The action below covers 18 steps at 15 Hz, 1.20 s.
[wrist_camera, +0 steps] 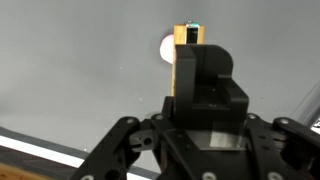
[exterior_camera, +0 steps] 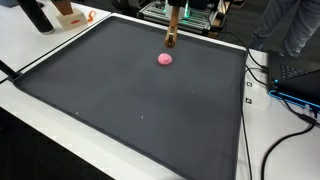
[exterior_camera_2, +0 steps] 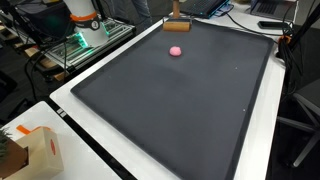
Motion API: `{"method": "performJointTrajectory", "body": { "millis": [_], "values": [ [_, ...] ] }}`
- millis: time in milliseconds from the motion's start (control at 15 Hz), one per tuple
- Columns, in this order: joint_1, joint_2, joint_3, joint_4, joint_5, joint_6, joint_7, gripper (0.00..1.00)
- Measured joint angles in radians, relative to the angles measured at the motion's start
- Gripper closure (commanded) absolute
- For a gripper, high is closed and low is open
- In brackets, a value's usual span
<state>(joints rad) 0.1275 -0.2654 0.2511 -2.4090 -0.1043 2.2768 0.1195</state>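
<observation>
Left edge: cardboard box [exterior_camera_2: 34, 152] on the white table [exterior_camera_2: 70, 97], near corner, with a plant pot and an orange item right up against it.

Centre: a large dark mat [exterior_camera: 120, 95] covers most of the table. It lies flat and is bare except for one item.

Far side of the mat, just right of centre: the gripper [exterior_camera: 172, 41] comes down from above with its jaws pinched on a small yellow-tan hand roller [exterior_camera_2: 178, 27]. The roller is upright and its lower end hangs well above the mat, not touching it. In the wrist view the roller shows at the fingertips, squarely between them.

Just beside the roller, on the near side: a small pink lump [exterior_camera: 165, 59] sits on the mat, apart from the gripper.

Right edge: cables [exterior_camera: 285, 118] trail off the table, clear of the mat.

Handling, by judgement: the roller looks stiff, light and probably wooden. Its handle gives a sure hold, best taken mid-height across the narrow sides, as it is held now. It is not fragile and unlikely to slip unless the pinch is off-centre. The lump looks light and possibly soft, and would slide rather than roll at a nudge. Grip it across the widest part.
</observation>
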Motion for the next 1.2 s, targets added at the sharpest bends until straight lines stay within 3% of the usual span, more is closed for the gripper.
{"method": "performJointTrajectory", "body": {
  "millis": [600, 1200],
  "values": [
    [0.058, 0.089, 0.190, 0.084, -0.275, -0.156, 0.382, 0.76],
    [0.145, 0.293, 0.195, 0.195, -0.451, -0.226, 0.610, 0.76]
  ]
}}
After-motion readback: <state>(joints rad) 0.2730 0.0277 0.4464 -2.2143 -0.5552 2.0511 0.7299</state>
